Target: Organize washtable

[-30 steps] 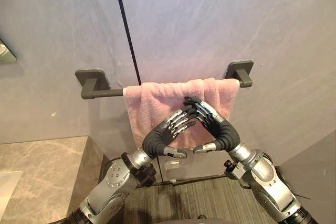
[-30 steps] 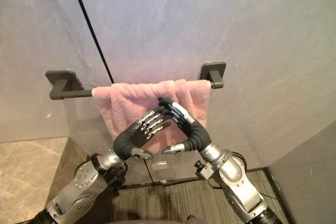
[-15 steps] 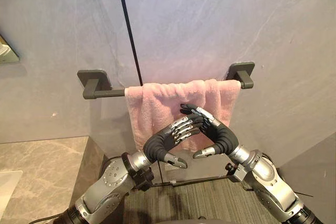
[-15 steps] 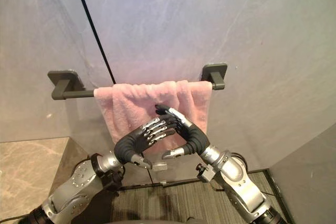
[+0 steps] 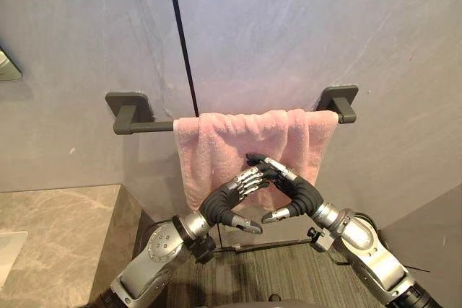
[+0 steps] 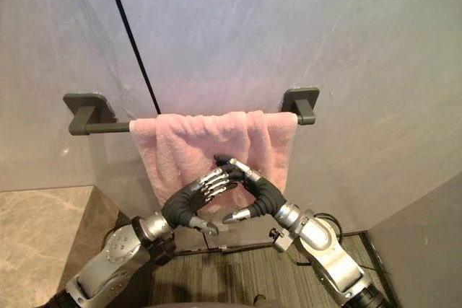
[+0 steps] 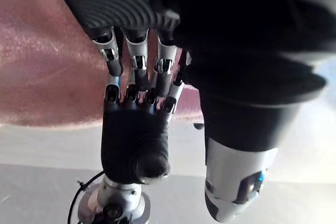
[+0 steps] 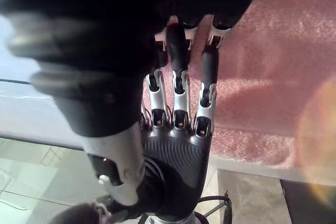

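Note:
A pink towel [image 5: 231, 142] hangs folded over a dark towel bar [image 5: 148, 127] on the grey wall, bunched toward the bar's right end. My left hand [image 5: 220, 205] and right hand [image 5: 299, 194] are raised in front of the towel's lower half. Their straight fingers overlap, thumbs hanging below, and neither grips the cloth. In the left wrist view my own fingers [image 7: 137, 61] reach over the right hand [image 7: 134, 135] with the towel [image 7: 47, 77] behind. The right wrist view has the left hand [image 8: 176, 156] against the towel [image 8: 257, 77].
A marble counter [image 5: 50, 229] lies at the lower left, with a white object [image 5: 6, 247] at its edge. A thin black seam [image 5: 180, 34] runs down the wall to the bar. Dark striped flooring [image 5: 274, 272] lies below the towel.
Both hands have slid lower down the front of the towel, fingers still overlapping. The towel hangs as before.

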Available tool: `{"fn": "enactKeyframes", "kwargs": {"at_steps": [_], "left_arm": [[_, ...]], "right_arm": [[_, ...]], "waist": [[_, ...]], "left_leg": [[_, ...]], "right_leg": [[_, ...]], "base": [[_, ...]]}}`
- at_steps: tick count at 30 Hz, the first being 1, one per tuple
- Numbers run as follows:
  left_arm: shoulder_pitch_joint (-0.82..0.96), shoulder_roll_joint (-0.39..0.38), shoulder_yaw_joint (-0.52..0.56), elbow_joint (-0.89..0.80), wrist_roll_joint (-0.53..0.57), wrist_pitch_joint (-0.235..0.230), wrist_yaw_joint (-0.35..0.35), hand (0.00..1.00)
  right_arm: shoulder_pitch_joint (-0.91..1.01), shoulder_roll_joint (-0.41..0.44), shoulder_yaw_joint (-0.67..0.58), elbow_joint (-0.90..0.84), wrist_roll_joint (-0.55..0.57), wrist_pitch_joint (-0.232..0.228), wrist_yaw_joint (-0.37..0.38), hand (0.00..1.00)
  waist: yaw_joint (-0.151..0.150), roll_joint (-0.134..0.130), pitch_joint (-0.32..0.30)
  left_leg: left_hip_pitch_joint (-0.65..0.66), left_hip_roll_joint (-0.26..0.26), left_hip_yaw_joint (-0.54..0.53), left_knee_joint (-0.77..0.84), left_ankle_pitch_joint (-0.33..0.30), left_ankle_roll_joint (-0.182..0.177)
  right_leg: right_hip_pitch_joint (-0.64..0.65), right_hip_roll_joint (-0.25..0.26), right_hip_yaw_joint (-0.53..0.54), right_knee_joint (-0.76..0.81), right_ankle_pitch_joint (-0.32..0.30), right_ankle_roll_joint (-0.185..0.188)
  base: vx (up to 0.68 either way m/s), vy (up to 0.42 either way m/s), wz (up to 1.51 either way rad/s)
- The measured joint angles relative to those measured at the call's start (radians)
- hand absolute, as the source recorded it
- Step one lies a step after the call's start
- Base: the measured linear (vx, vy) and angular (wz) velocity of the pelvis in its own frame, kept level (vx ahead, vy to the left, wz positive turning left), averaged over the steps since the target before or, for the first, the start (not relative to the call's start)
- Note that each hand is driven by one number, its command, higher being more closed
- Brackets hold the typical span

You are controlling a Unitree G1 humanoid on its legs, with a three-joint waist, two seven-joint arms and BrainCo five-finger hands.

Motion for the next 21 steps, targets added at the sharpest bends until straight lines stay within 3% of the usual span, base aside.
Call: {"fn": "enactKeyframes", "kwargs": {"at_steps": [2,9,21], "left_arm": [[0.005,-0.068,0.06,0.003,0.017,-0.005,0.024,0.0],[0.007,-0.171,0.175,0.038,0.075,-0.029,0.089,0.0],[0.026,-0.258,0.3,0.114,0.139,-0.042,0.134,0.0]], "right_arm": [[0.023,0.041,-0.025,0.062,-0.04,0.013,-0.012,0.0],[0.06,0.099,-0.112,0.117,-0.093,0.039,-0.041,0.0],[0.064,0.186,-0.267,0.148,-0.093,0.039,-0.071,0.0]], "waist": [[0.003,0.0,0.0],[0.0,0.007,0.002],[-0.001,0.022,-0.008]], "left_leg": [[-0.007,-0.001,-0.003,0.0,0.002,0.001],[-0.014,-0.001,-0.014,-0.008,0.009,0.003],[-0.024,-0.001,-0.031,-0.017,0.015,0.001]], "right_leg": [[-0.007,-0.001,-0.002,0.001,0.0,0.0],[-0.01,-0.001,-0.014,0.0,-0.001,0.0],[-0.011,0.0,-0.03,-0.013,0.0,-0.001]], "base": [[-0.01,-0.007,0.02],[-0.02,-0.022,0.05],[-0.02,-0.016,0.04]]}}
